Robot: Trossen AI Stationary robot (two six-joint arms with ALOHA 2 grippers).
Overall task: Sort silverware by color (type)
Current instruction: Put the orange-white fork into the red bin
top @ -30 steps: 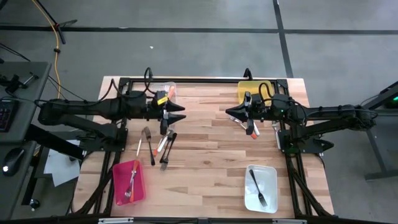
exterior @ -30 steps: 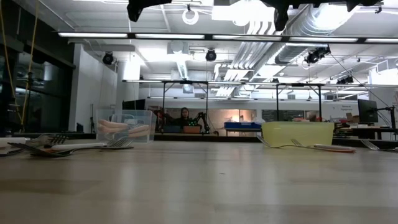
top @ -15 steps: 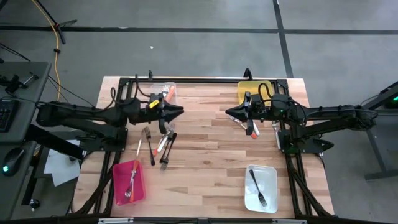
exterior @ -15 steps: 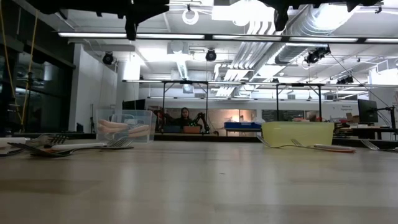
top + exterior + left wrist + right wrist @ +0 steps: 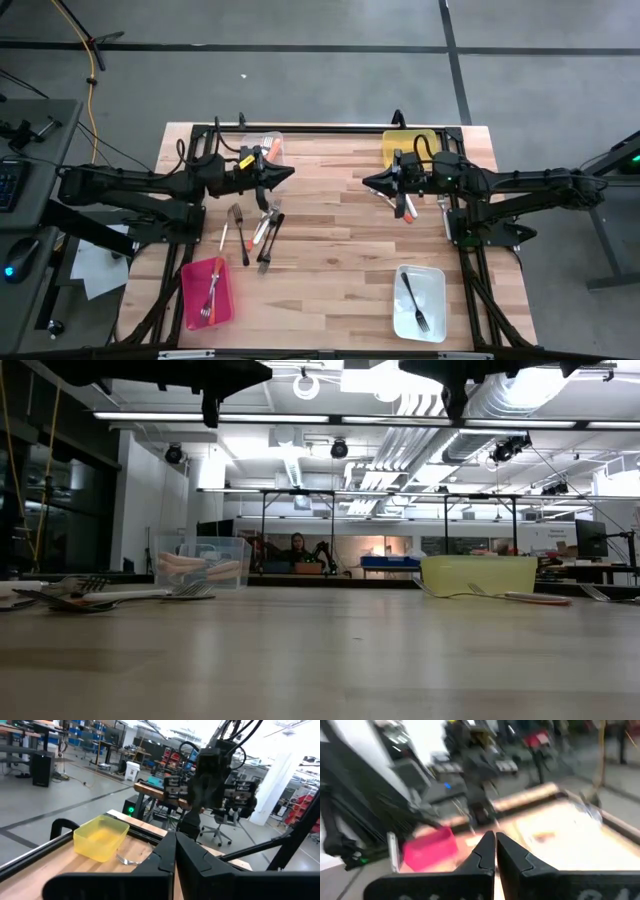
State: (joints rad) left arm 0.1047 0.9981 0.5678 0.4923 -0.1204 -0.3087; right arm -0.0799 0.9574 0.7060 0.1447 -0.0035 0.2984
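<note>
Both arms are raised above the counter (image 5: 330, 240), and neither holds a utensil. The left pincer (image 5: 288, 174) hangs near the clear bin (image 5: 274, 141), which holds orange-handled pieces; its fingers are pressed together with nothing between them, as the left wrist view confirms. The right pincer (image 5: 368, 183) hangs near the yellow bin (image 5: 408, 141), also pressed together and empty. The silverware lies in several places: a loose cluster of forks (image 5: 258, 228) on the bare counter just below the left pincer, a few pieces (image 5: 405, 208) beside the right pincer including one with an orange-red handle, orange-handled pieces in the pink bin (image 5: 208, 292), and one dark fork in the white bin (image 5: 419, 303). The step in hand appears to be the interval between placements: the left arm is positioned by the clear bin with nothing in its grip, and the sort is judged partly complete, since most utensils remain unsorted on the counter. The next move calls for spreading the right pincer, lowering it over the pieces beside it, and selecting a single handle. The pieces overlap, so an approach along one handle's axis is advisable to avoid lifting two at once.
</note>
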